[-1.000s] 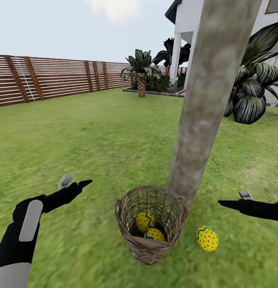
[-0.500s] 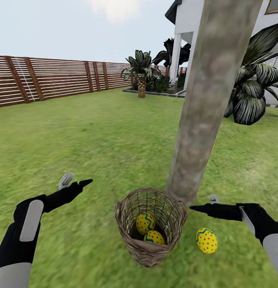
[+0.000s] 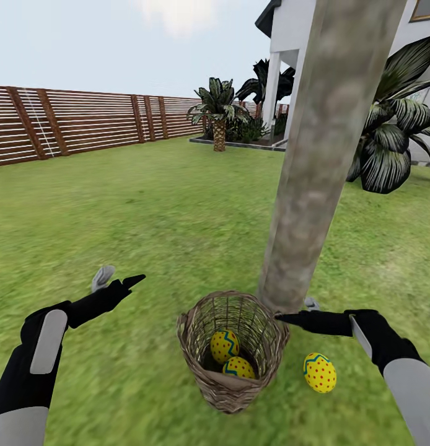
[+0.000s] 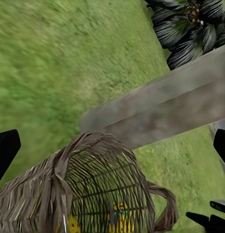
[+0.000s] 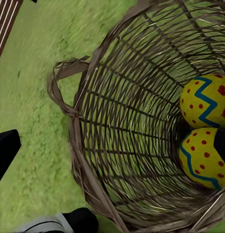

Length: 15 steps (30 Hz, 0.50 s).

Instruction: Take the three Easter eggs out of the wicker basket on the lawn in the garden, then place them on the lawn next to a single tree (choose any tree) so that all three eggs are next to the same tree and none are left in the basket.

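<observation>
One egg (image 3: 320, 372) already lay on the lawn (image 3: 147, 204) beside the tree (image 3: 314, 186), and two eggs (image 3: 224, 344) were in the basket (image 3: 206, 368) at its foot. The right gripper (image 3: 295, 311), jaws open and empty, hung at the basket's rim, so I judged the second pick was in hand: it needed to dip inside and close on an egg. The left gripper (image 3: 118, 280) waited open, well apart.

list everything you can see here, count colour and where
Easter eggs: three, yellow with red dots and blue-green zigzags; two inside the basket, one on the grass to its right
wicker basket: one, brown, on the lawn at the tree's foot
tree: one, grey-brown trunk, just behind the basket
lawn: green, all around
fence: brown slats, far left
palm: one, by the house
white house: far right
left claw: open, left of the basket
right claw: open, at the basket's right rim
</observation>
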Tool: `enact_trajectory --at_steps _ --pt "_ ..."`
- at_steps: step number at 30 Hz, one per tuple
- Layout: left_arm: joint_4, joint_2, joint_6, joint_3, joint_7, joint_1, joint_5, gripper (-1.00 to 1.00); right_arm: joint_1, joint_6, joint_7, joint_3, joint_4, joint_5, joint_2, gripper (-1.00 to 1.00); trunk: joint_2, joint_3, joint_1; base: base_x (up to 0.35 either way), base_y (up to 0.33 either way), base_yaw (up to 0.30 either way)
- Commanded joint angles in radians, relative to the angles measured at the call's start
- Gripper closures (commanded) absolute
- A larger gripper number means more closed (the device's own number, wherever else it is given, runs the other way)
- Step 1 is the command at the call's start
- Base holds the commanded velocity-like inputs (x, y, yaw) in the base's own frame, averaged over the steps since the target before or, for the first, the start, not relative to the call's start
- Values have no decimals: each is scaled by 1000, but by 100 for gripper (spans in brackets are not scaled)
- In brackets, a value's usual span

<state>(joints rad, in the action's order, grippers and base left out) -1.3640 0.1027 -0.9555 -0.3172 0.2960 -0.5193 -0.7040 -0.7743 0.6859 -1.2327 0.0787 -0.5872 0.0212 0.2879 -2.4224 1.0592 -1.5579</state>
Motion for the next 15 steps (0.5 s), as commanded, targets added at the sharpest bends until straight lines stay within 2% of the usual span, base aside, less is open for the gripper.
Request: enact_trajectory --at_steps 1,8,15 --pt "-1 -1 -5 -2 8 -1 6 -100 0 18 -1 2 -13 2 -7 -100 0 1 0 0 0 0" --pt "3 -1 -5 0 8 -1 7 -100 3 33 -1 1 -35 2 -21 -100 0 1 0 0 0 0" --pt "5 -2 -5 1 6 -1 8 -100 3 35 4 -2 -36 1 -31 -100 49 -21 27 0 0 0"
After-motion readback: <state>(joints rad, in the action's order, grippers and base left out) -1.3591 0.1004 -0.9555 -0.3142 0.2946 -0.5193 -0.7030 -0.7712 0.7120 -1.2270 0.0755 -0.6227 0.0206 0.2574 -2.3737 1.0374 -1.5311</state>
